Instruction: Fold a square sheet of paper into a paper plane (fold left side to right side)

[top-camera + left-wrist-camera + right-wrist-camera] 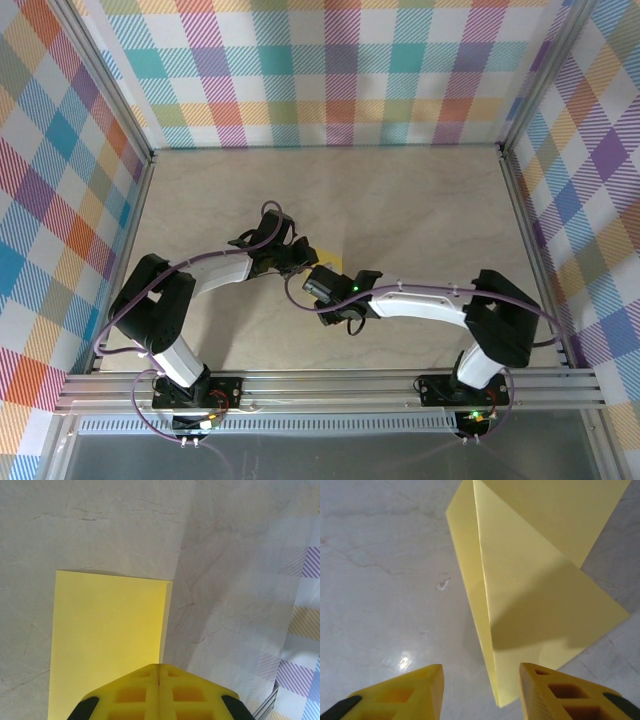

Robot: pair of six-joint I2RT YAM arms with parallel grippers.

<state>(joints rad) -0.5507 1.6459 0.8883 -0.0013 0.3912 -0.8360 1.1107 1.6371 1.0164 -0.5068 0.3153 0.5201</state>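
Starting at the left of the overhead view, the left arm [190, 290] reaches inward to the centre of the table [420, 200]. The left gripper [288, 254] has its jaws pressed together; its wrist camera shows the two yellow fingers [135, 692] meeting along one seam, tip [159, 666] at the right edge of the yellow sheet [105, 630]. Whether paper is pinched between them cannot be determined. From this camera the sheet lies flat as a rectangle, a second layer showing along its right edge.

Overhead, a small part of the sheet [330, 262] shows between the two grippers. The right gripper [322, 284] has its jaws apart [481, 672]. In its wrist view, the sheet [535, 595] shows a sharp crease with one flap raised, casting a shadow. The sheet's pointed corner lies between the separated fingers [410, 690], touching neither.
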